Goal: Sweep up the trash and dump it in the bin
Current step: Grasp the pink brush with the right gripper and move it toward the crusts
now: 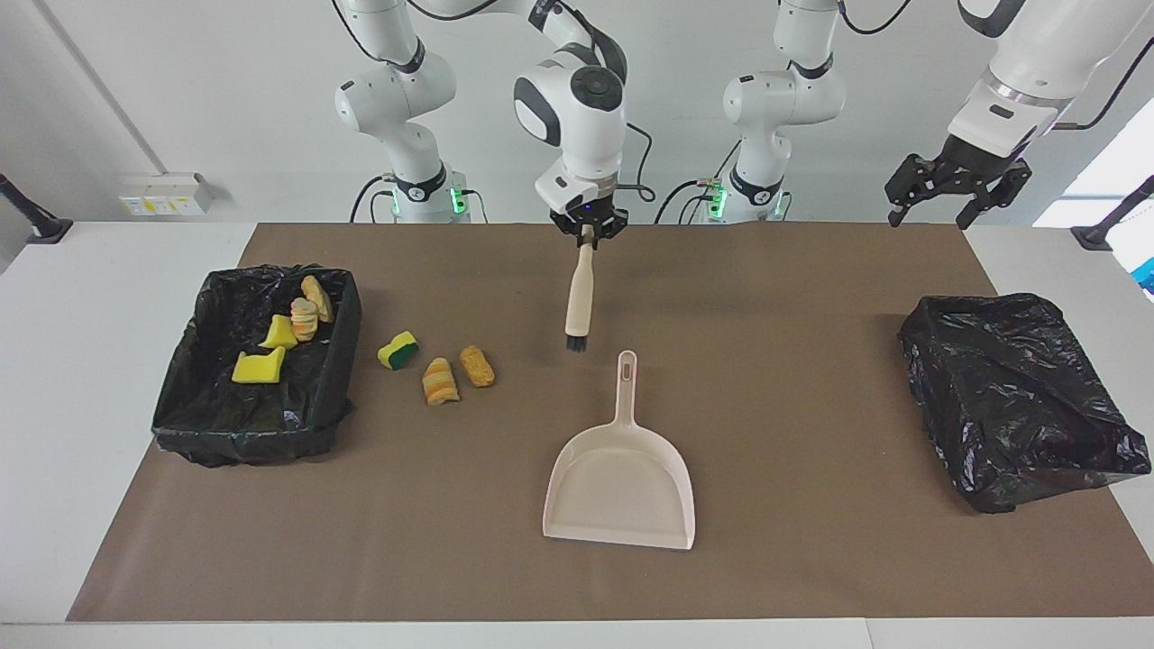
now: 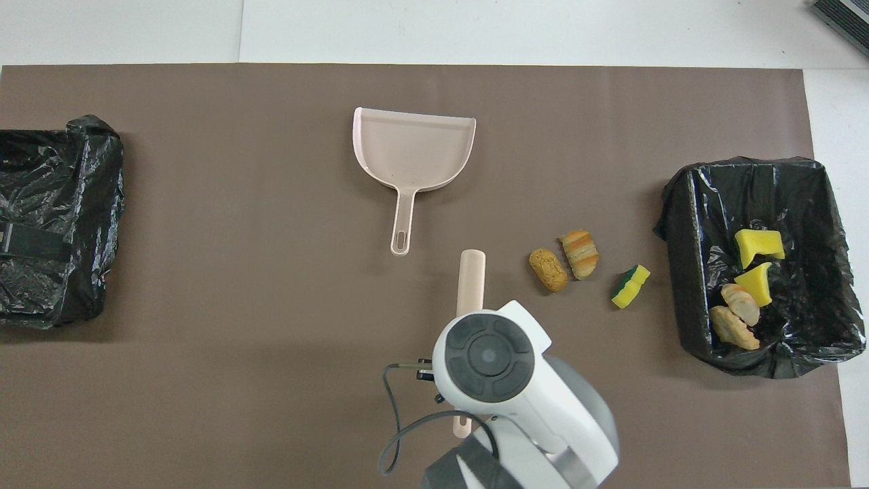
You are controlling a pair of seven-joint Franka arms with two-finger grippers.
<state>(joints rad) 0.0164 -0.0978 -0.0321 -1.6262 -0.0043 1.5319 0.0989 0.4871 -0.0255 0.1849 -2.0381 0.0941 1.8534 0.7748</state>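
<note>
My right gripper (image 1: 588, 231) is shut on the top of the beige brush (image 1: 578, 288), which hangs with its dark bristles down, beside the dustpan's handle on the trash's side. In the overhead view the arm's wrist hides this gripper and only the brush (image 2: 471, 282) shows. Three pieces of trash lie on the mat: an orange lump (image 1: 477, 366), a striped lump (image 1: 440, 380) and a yellow-green sponge (image 1: 398, 350). Several more lie in the black-lined bin (image 1: 252, 442) beside them. The beige dustpan (image 1: 622, 478) lies flat mid-mat. My left gripper (image 1: 954, 191) waits open, raised over its end of the table.
A second bin covered in a black bag (image 1: 1019, 401) stands at the left arm's end of the brown mat. In the overhead view the dustpan (image 2: 414, 146) lies farther from the robots than the trash (image 2: 548, 269), and the bin (image 2: 679, 204) holds yellow sponge pieces.
</note>
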